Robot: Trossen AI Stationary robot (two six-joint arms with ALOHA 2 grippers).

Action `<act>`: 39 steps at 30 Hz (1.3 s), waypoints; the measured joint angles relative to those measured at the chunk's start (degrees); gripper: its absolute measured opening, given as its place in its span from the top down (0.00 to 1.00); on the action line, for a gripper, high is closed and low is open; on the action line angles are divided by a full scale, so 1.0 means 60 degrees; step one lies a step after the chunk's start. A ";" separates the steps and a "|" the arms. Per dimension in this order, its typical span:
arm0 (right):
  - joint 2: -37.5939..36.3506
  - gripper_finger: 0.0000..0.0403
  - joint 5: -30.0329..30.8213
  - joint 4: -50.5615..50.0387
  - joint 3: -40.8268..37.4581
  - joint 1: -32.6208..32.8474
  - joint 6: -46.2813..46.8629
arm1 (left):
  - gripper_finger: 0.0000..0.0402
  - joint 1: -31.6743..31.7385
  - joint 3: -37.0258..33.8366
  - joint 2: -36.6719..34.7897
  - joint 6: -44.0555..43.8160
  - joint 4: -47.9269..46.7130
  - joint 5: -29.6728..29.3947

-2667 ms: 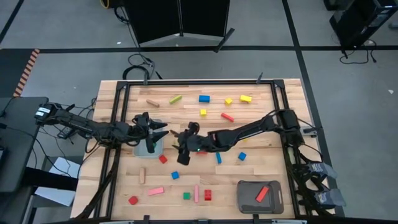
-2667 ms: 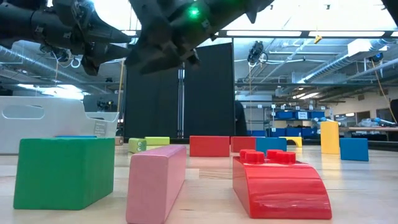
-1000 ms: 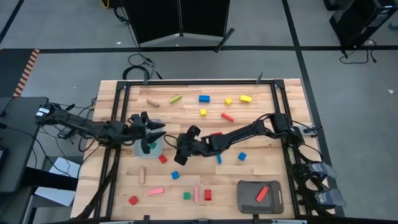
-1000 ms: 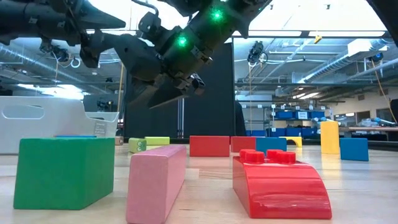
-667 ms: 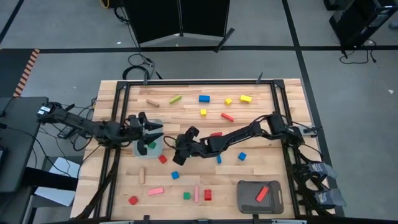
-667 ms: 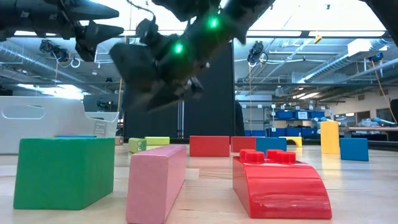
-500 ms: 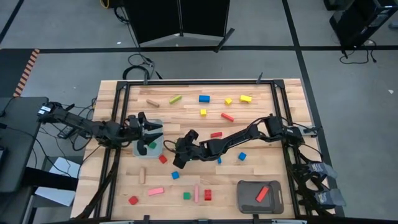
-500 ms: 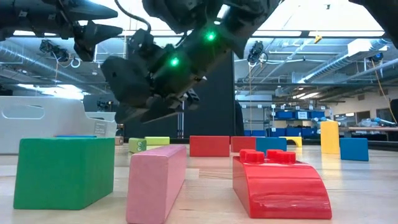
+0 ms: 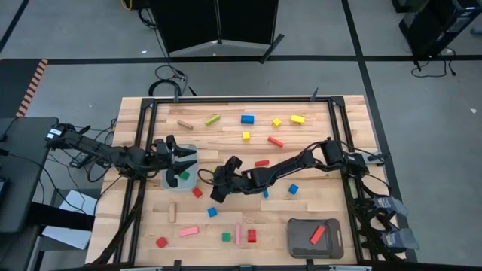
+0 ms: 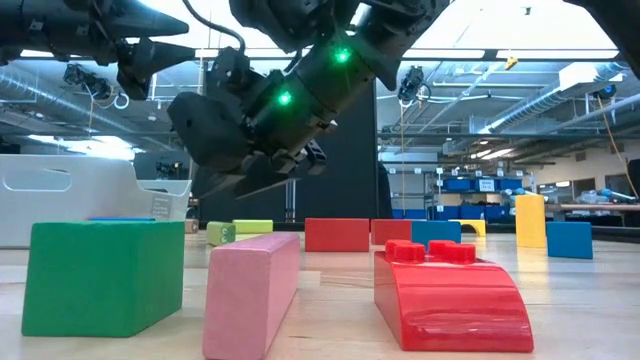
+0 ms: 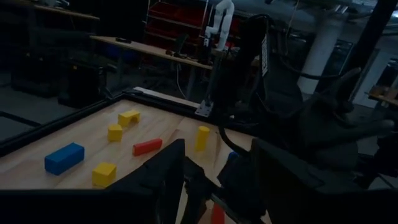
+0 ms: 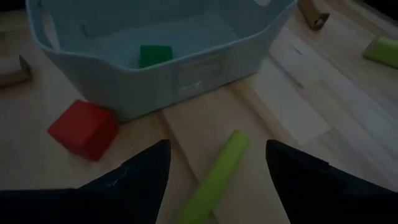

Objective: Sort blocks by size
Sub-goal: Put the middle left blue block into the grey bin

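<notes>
Pale, matt wooden planks with visible grain across the worktop, framed by dark metal rails. Painted wood with a smooth, slightly satiny coat on the green cube and the pink bar; noticeably glossier, plastic-looking sheen on the red studded piece. Bare unpainted wood on the small plain bar. Smooth, matt pale-blue plastic on the bin; matt grey on the tray. Dark, matt casing on both arms.

The right gripper hides the green bar in the high view.
</notes>
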 joint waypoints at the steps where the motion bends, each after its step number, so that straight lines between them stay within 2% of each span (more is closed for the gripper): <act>1: 0.0000 0.32 -0.0034 -0.0088 0.0000 0.0000 0.0060 | 0.52 0.0000 0.0000 0.0000 0.0000 -0.0013 0.0000; 12: 0.0000 0.32 -0.0257 -0.0107 0.0000 0.0084 0.0176 | 0.52 0.0000 0.0000 0.0005 0.0035 -0.0176 0.0000; 19: -0.0864 0.32 -0.0270 0.0397 0.0018 0.0215 -0.1151 | 0.52 0.0000 0.0000 0.0015 -0.0487 -0.0484 -0.0319; 27: -0.1032 0.32 -0.1676 -0.0098 0.0007 0.0776 -0.2740 | 0.52 0.0002 0.0002 0.0058 -0.0665 -0.0531 -0.0325; 31: -0.1108 0.32 -0.1260 -0.0659 -0.0015 0.0947 -0.2924 | 0.52 0.0000 0.0004 0.0339 -0.0732 -0.0532 -0.0262; 34: -0.1540 0.33 -0.1032 -0.0488 -0.0018 0.0970 -0.3232 | 0.52 0.0003 0.0004 0.0674 -0.0733 -0.0524 -0.0235; 39: -0.2239 0.35 0.0024 -0.0936 -0.0069 0.1088 -0.3525 | 0.52 0.0000 0.0011 0.1105 -0.0736 0.0001 -0.0213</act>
